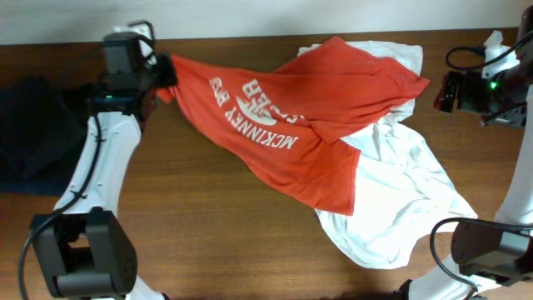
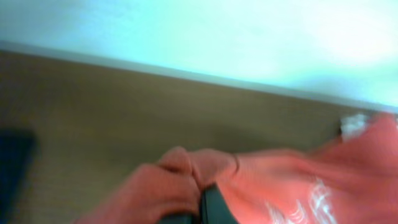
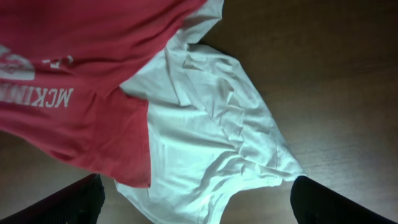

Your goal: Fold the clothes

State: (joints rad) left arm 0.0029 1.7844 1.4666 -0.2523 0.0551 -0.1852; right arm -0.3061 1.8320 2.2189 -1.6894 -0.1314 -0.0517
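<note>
A red-orange T-shirt (image 1: 283, 117) with white lettering lies stretched across the table middle, over a white shirt (image 1: 400, 200). My left gripper (image 1: 163, 73) is shut on the red shirt's left end near the table's back edge; the left wrist view shows bunched red cloth (image 2: 180, 180) pinched at its jaws (image 2: 202, 202). My right gripper (image 1: 441, 90) is open and empty, raised at the far right above the cloth; its view shows the white shirt (image 3: 211, 143) and red shirt (image 3: 74, 93) below its spread fingers (image 3: 196, 202). A dark navy garment (image 1: 25, 125) lies at the left.
The wooden table (image 1: 216, 233) ends at a white wall along the back (image 1: 250, 17). The arm bases stand at the front left (image 1: 83, 254) and front right (image 1: 487, 250).
</note>
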